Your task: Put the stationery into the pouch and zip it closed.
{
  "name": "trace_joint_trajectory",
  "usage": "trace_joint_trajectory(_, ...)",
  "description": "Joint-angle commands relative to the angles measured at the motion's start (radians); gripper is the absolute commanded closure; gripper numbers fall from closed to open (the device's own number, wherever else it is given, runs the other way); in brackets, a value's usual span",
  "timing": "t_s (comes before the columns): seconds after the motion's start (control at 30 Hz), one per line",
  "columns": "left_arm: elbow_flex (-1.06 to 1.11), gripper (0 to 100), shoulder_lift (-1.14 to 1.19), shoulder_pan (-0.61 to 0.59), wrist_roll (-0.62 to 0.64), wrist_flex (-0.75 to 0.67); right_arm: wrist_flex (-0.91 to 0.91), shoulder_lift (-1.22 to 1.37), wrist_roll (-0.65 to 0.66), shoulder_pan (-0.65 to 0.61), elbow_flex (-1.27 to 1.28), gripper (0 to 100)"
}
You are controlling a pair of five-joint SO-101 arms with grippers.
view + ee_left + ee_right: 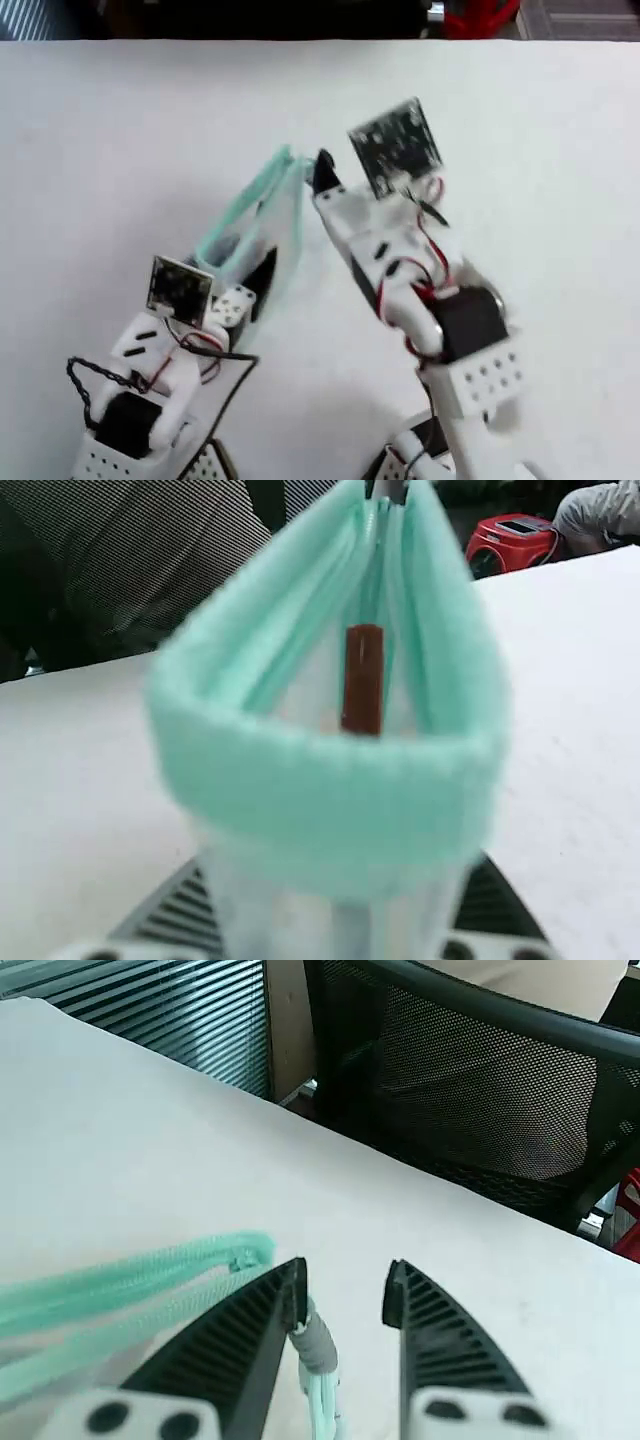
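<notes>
The fingertips of the left hand (pixel 335 900) are largely covered by the pouch (pixel 330 780), so only two dark ribbed pads are seen at either side of its clear lower body. That hand is clenched on the near end of the pouch. Inside the mouth a brown stick (pixel 363 680) is seen lengthwise; its lower part is hidden behind the mint rim, and what kind of stationery it is cannot be made out.

The right hand (pixel 345 1275) is released, with a clear gap between its two black fingers. It is placed at the far tip of the pouch, where the mint edges are drawn together. A grey zip pull (pixel 315 1345) is seen against the inner face of one finger; whether it is touched cannot be told.

The pouch is held near the middle of the desk (pixel 120 130), its length running from the near edge toward the far edge, with the mouth gaping at the near end.

Beyond the far edge of the desk, a dark mesh chair (pixel 480 1070), slatted blinds (pixel 170 1010) and a red object (pixel 510 540) are seen.
</notes>
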Motion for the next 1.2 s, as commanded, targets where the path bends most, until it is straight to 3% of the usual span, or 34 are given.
trace_joint_trajectory(0.0,-0.044,80,-0.012,0.007,-0.025,0.006,-0.094,0.050,0.012,0.008,-0.026,88.2)
trace_joint_trajectory(0.1,0.029,81,-0.012,0.016,-0.094,-0.052,-0.114,0.107,0.017,0.008,-0.032,88.2)
trace_joint_trajectory(0.27,0.034,98,-0.012,-0.016,-0.127,-0.077,-0.067,0.145,0.025,0.102,-0.032,88.2)
trace_joint_trajectory(0.3,0.034,97,-0.012,-0.016,-0.130,-0.077,-0.044,0.145,0.044,0.127,-0.032,88.0)
trace_joint_trajectory(0.43,0.031,96,-0.012,-0.021,-0.127,-0.078,0.065,0.142,0.204,0.148,-0.026,74.4)
trace_joint_trajectory(0.5,0.028,98,-0.012,-0.022,-0.127,-0.089,0.087,0.150,0.284,0.116,-0.017,67.6)
trace_joint_trajectory(0.73,0.032,98,-0.012,-0.022,-0.127,-0.084,-0.033,0.197,0.543,-0.062,0.186,67.3)
trace_joint_trajectory(1.17,0.034,98,-0.012,-0.024,-0.127,-0.083,-0.285,0.209,0.302,-0.058,0.258,67.2)
